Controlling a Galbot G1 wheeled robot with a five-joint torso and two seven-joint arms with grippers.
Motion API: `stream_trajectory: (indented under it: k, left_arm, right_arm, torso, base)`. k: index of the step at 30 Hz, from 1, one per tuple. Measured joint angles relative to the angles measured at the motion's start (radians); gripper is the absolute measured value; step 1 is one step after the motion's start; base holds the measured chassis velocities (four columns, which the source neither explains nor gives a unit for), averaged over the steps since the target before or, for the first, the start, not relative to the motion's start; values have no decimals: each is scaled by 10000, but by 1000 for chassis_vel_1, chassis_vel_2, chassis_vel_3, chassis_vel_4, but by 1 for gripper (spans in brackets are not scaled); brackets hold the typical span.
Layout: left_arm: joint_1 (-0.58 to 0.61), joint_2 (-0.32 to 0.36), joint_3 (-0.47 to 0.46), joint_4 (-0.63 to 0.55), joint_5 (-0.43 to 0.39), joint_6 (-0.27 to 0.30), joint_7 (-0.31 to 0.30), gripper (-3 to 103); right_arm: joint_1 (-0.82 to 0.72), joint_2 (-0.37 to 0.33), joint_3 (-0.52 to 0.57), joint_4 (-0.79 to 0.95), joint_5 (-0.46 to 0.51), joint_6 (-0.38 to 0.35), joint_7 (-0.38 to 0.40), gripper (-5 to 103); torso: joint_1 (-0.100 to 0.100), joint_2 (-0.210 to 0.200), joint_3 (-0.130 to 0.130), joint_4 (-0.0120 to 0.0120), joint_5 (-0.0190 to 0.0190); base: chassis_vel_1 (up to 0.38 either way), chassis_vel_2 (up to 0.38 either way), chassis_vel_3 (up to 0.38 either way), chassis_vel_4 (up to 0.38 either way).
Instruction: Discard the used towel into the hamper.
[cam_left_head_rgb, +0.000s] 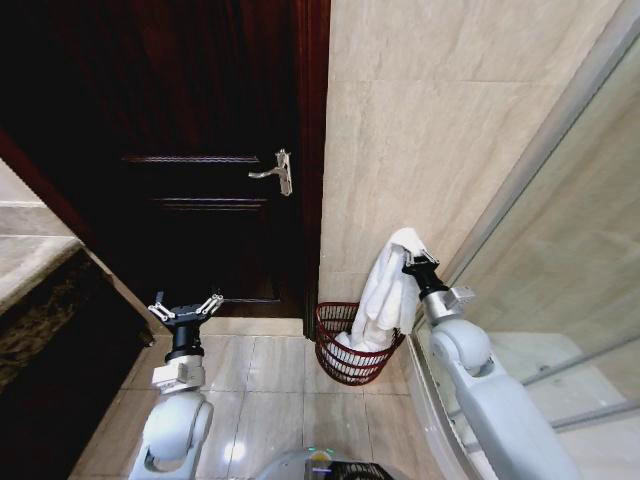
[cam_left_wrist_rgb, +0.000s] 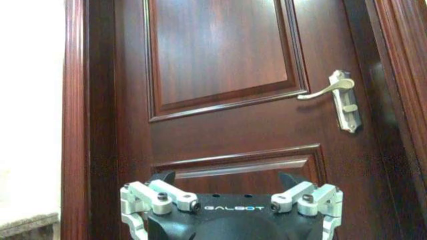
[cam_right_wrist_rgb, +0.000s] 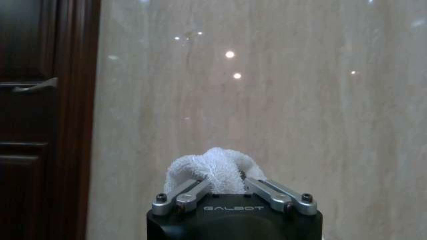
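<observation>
A white towel (cam_left_head_rgb: 385, 290) hangs from my right gripper (cam_left_head_rgb: 415, 258), which is shut on its top fold (cam_right_wrist_rgb: 215, 170). The towel's lower end reaches down into the hamper (cam_left_head_rgb: 336, 362), a round dark reddish-brown openwork basket on the tiled floor against the beige wall. My right gripper is held above and slightly right of the hamper's rim. My left gripper (cam_left_head_rgb: 186, 308) stands open and holds nothing, well left of the hamper, facing the dark wooden door (cam_left_wrist_rgb: 227, 120).
The dark door with a silver lever handle (cam_left_head_rgb: 275, 172) is shut, left of the hamper. A stone counter edge (cam_left_head_rgb: 40, 260) runs along the left. A glass shower partition (cam_left_head_rgb: 540, 250) with a metal frame stands close on the right. Tiled floor lies between my arms.
</observation>
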Motion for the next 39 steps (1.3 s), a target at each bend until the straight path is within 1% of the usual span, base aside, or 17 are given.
stream_trajectory:
  k: [6, 16, 19, 30, 32, 35, 36, 39]
  left_arm:
    - [17, 7, -124, -22, -23, -4, 0, 100]
    - [17, 56, -144, -9, -58, -4, -3, 100]
    - [43, 99, -233, -28, -117, -3, -5, 100]
    - [92, 63, -386, -120, -228, 9, -9, 100]
    - [92, 58, -399, -121, -228, 9, -9, 100]
    - [82, 45, -480, -120, -245, 10, -9, 100]
    - [59, 48, -532, -120, -283, 9, -10, 100]
    - [-2, 69, -565, -121, -340, 10, -10, 100]
  right_arm:
    - [-347, 186, -307, -43, -203, 0, -1, 4]
    - [-37, 580, -664, -1482, -48, -3, 8, 4]
    - [207, 770, -759, -2319, -119, 105, -15, 4]
    - [481, 1029, -815, -3627, -305, 396, -107, 4]
    - [482, 1031, -819, -3655, -293, 395, -106, 4]
    - [467, 1036, -819, -3698, -141, 200, -60, 4]
    - [433, 1023, -817, -3689, -53, 27, -11, 4]
    - [423, 997, -782, -3737, -28, -120, 60, 4]
  torso:
    - [3, 10, 5, -2, 0]
    - [7, 19, 11, -1, 0]
    - [9, 21, 12, -1, 0]
    - [11, 27, 15, -1, 0]
    - [11, 27, 15, -1, 1]
    - [12, 28, 15, -1, 0]
    - [11, 29, 16, -1, 1]
    - [11, 30, 16, -1, 0]
  base:
    - [0, 0, 0, 0]
    - [0, 0, 0, 0]
    - [0, 0, 0, 0]
    - [0, 0, 0, 0]
    - [0, 0, 0, 0]
    - [0, 0, 0, 0]
    - [0, 0, 0, 0]
    - [0, 0, 0, 0]
